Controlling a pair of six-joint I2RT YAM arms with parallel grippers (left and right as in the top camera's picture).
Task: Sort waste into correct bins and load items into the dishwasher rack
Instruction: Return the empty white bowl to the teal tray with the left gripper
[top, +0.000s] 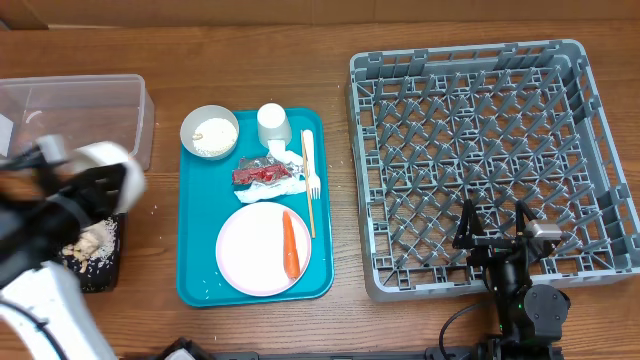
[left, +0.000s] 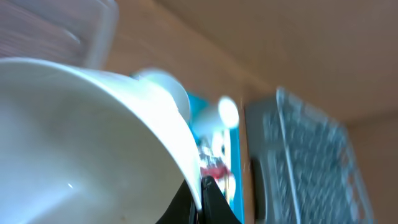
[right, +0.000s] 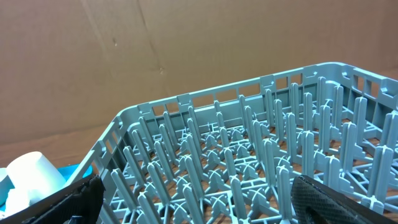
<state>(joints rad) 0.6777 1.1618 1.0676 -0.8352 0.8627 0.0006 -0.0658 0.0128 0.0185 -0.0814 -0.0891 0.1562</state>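
While left pincer (left: 200, 200) clamps smooth white bowl (left: 81, 143) rim, right pincer (right: 198, 200) gapes over pegged grey rack (right: 249, 143).

My right claw (top: 494, 230) hung with fingers spread wide over the near edge of the grey dishwasher rack (top: 480, 110). My left arm (top: 60, 200) was blurred, with a white bowl (top: 100, 165) at its end between the clear tub (top: 75, 105) and the black tray (top: 105, 275). On the teal tray (top: 200, 200), a carrot (top: 290, 245) lay on the plate (top: 250, 250), near a fork (top: 311, 165), a foil wrapper (top: 260, 174), a cup (top: 273, 122) and a second bowl (top: 209, 132).
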